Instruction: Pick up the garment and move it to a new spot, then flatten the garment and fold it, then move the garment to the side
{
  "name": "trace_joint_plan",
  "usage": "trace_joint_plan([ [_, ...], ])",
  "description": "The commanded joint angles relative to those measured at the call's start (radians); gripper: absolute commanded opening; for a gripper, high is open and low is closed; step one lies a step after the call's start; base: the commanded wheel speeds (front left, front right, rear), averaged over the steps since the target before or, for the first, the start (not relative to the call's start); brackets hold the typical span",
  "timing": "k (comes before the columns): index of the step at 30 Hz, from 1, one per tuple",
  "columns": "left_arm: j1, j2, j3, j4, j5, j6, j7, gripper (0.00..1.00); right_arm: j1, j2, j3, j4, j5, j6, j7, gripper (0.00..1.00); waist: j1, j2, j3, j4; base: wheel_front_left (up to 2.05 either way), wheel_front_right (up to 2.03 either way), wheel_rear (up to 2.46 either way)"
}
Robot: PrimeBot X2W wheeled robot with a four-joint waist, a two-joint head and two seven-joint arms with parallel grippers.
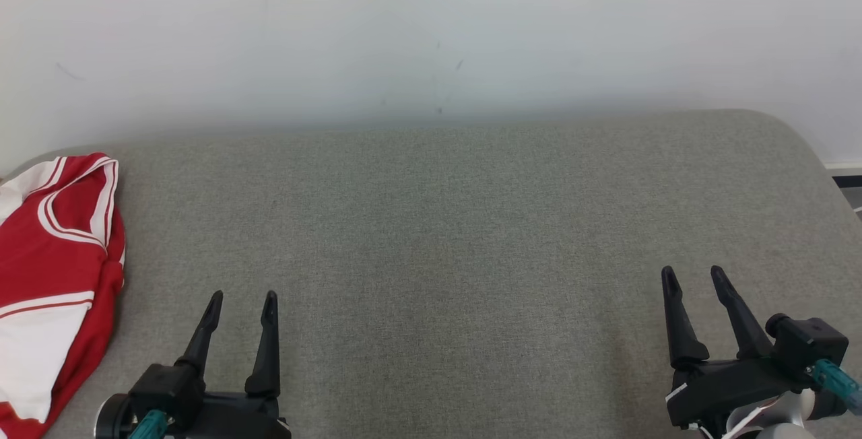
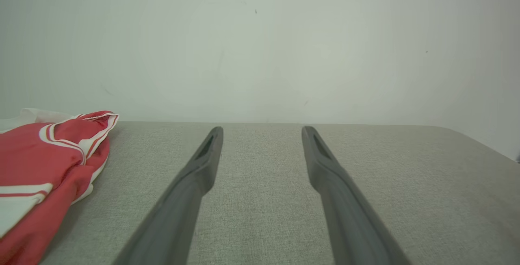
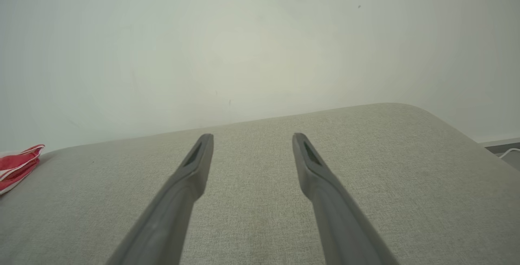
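A red garment [image 1: 54, 264] with white stripes and panels lies bunched at the far left of the grey cushioned surface [image 1: 444, 237], partly cut off by the head view's left edge. In the left wrist view the garment [image 2: 40, 167] sits to the left of my fingers, apart from them. The right wrist view catches a small piece of the garment [image 3: 18, 165] at its left edge. My left gripper [image 1: 242, 304] is open at the lower left, a short way right of the garment, holding nothing. My right gripper [image 1: 693, 277] is open at the lower right, far from the garment.
A plain white wall [image 1: 431, 28] rises right behind the grey surface. The surface rounds off at its back right corner [image 1: 794, 136], where a strip of floor and a skirting board [image 1: 845, 176] show. A white cable [image 3: 510, 152] lies on the floor there.
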Motion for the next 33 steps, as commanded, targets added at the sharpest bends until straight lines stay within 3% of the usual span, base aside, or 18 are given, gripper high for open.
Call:
trace_joint_plan([
  [1,-0.007,0.008,0.008,-0.01,0.027,0.004,0.005,1.0,-0.001,-0.006,0.013,0.001,-0.019,0.001,-0.016,1.0,0.0,-0.0001,0.0,-0.001,0.0,0.0,0.0],
  [33,0.041,0.004,0.024,-0.02,0.177,0.06,0.061,1.0,0.022,0.023,0.042,0.048,-0.151,0.001,-0.132,1.0,0.0,-0.0001,-0.004,-0.011,0.0,0.0,0.0],
])
